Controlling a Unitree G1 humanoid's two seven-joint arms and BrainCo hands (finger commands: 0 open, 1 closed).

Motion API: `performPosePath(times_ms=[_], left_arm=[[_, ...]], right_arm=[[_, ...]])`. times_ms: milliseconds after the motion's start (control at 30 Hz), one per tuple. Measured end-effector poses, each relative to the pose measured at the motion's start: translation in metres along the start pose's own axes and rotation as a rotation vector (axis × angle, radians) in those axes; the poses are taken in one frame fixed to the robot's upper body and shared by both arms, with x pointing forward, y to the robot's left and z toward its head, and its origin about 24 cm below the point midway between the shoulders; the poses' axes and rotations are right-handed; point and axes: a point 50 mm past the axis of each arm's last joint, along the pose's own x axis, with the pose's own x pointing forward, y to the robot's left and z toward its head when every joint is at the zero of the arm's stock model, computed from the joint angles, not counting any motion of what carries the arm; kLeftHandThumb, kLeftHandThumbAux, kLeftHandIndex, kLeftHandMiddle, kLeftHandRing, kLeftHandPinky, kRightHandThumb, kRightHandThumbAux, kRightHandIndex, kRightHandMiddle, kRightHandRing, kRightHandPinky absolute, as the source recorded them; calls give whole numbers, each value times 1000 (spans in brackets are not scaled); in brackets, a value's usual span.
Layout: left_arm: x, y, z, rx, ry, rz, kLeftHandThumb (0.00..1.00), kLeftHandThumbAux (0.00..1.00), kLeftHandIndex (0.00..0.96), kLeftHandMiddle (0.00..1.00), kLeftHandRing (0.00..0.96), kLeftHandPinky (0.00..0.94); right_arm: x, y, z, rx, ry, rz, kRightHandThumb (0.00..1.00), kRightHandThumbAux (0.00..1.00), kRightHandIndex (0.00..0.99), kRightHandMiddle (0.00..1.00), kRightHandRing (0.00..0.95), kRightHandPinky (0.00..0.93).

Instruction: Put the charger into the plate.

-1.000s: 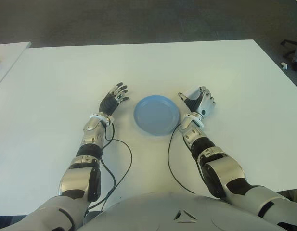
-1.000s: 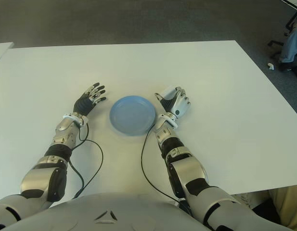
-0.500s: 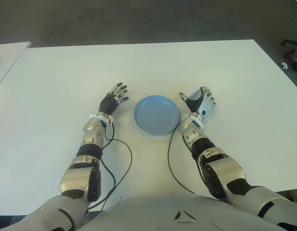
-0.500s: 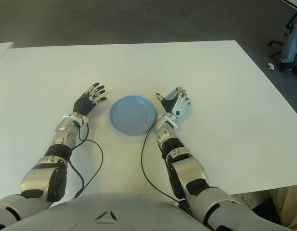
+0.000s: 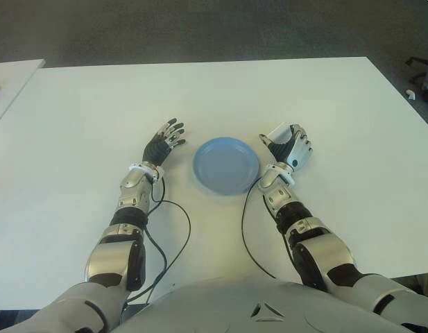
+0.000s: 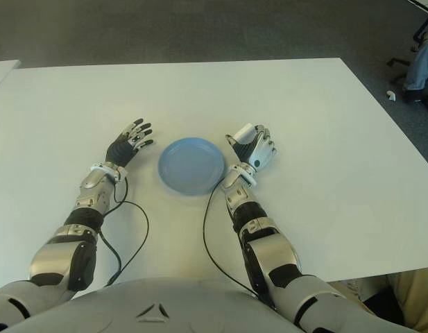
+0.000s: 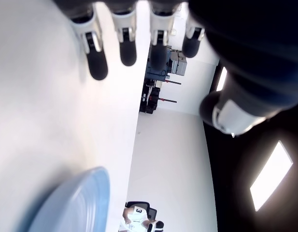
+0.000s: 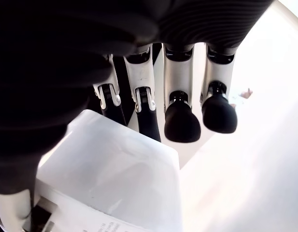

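Compared with a second before, hardly anything had changed: right hand (image 5: 288,146) only nudged a touch further out and right, still just beside the plate (image 5: 225,165), never over it. Kept the charger (image 8: 110,179) clamped the whole time, thumb on one side and two fingers (image 8: 141,108) pressed on the other. Left hand (image 5: 164,143) hadn't budged, showing left of the plate with fingers spread and nothing in them. Plate stayed put too, bare, on the white table (image 5: 200,97).

From the head views, only got a small white corner of the charger poking out near the thumb at the top of the right hand, so not much to go on there. Right wrist view filled that in nicely: showed a white boxy block right up against the palm, some small print on one face, and the other two fingertips hanging free past it without touching. Couldn't read the print though.

Left wrist view gave the four fingertips (image 7: 98,60) well apart from the thumb over bare table, plus a slice of the plate's blue rim (image 7: 86,198) nearby. Also caught a bit of room in the background that the head views missed entirely.
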Motion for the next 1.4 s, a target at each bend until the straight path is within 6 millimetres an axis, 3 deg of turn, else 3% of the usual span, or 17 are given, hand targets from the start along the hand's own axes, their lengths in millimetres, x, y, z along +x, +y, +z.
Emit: performPosePath(times_ms=[400, 867, 1400], left_arm=[[1, -2, -1, -4, -5, -3, 0, 620, 105, 152, 123, 124], [2, -6, -2, -14, -8, -9, 0, 624, 111, 154, 126, 121], [3, -10, -4, -21, -8, -17, 0, 631, 99, 128, 100, 93]], right_arm=[[7, -17, 32, 53, -120, 5, 855, 677, 395, 541, 838, 827], [0, -18, 45, 6, -264, 143, 854, 678, 395, 545, 843, 852], [-2, -16, 45, -5, -428, 365, 855, 676, 399, 547, 846, 847]])
